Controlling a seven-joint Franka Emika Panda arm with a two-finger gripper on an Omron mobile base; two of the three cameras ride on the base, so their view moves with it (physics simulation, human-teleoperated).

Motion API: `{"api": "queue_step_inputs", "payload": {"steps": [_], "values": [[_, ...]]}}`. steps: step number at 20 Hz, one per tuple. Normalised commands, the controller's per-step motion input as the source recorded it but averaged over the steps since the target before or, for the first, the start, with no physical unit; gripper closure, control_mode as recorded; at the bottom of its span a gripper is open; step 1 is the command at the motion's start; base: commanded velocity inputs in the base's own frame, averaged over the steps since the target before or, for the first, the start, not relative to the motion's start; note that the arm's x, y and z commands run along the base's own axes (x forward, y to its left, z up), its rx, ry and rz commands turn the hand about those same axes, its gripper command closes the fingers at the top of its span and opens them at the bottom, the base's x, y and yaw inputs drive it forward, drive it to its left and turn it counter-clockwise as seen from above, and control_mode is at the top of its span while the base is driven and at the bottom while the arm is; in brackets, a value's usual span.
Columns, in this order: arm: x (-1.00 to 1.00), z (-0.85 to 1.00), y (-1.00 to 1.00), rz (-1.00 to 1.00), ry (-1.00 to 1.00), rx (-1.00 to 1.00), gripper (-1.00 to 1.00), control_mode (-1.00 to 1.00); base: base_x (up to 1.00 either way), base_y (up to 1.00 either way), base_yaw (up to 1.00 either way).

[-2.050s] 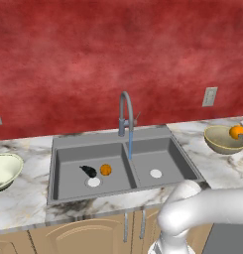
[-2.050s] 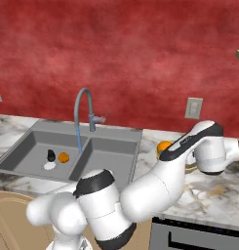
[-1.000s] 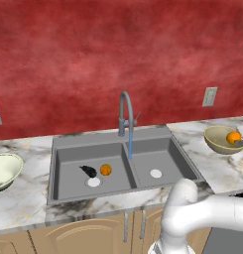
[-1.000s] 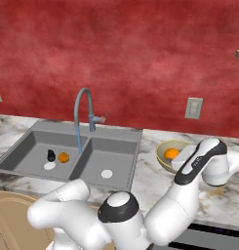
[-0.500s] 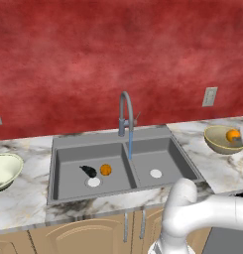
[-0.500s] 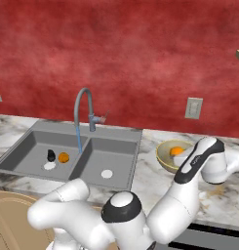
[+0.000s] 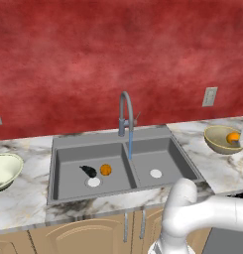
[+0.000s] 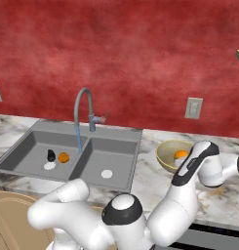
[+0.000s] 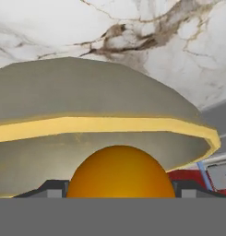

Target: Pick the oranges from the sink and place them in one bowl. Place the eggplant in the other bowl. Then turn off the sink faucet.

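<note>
My gripper [image 9: 120,191] is shut on one orange [image 9: 120,175], held low inside the tan bowl [image 9: 105,126], whose yellow rim curves right behind the fruit. From the base views this orange [image 7: 233,137] [image 8: 181,155] sits within the tan bowl [image 7: 218,140] [image 8: 166,157] on the right counter, with my forearm [image 8: 194,163] beside it. In the sink's [image 7: 63,149] left basin, the second orange [image 7: 106,170] [image 8: 63,157] lies next to the dark eggplant [image 7: 87,170] [image 8: 51,155]. The cream bowl [image 7: 4,168] stands on the left counter. The faucet [image 7: 124,111] [image 8: 83,110] has a blue streak running down from its spout.
A white drain [image 7: 93,182] lies just in front of the eggplant, and another drain [image 7: 155,173] is in the right basin. Marble counter runs on both sides of the sink. A wall outlet [image 7: 209,96] sits above the tan bowl.
The orange has come down from above the tan bowl's rim to inside it. My forearm has swung a little right in the right base view. Things in the sink have not moved.
</note>
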Motion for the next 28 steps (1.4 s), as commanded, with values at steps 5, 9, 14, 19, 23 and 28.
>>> {"api": "queue_step_inputs", "payload": {"steps": [5, 9, 14, 19, 23, 28], "values": [[0.22, -0.12, 0.00, -0.06, 0.00, -0.06, 1.00, -1.00, 0.00, 0.00, 0.00], [0.24, -0.16, 0.00, -0.02, 0.00, -0.06, 1.00, -1.00, 0.00, 0.00, 0.00], [0.30, -0.21, -0.04, -0.02, 0.00, -0.05, 1.00, -1.00, 0.00, 0.00, 0.00], [0.19, -0.15, -0.05, -0.02, 0.00, -0.05, -1.00, -1.00, 0.00, 0.00, 0.00], [0.01, -0.02, -0.08, -0.02, -0.01, -0.04, -1.00, -1.00, 0.00, 0.00, 0.00], [-0.15, 0.10, -0.21, 0.00, -0.13, 0.00, -1.00, -1.00, 0.00, 0.00, 0.00]]}}
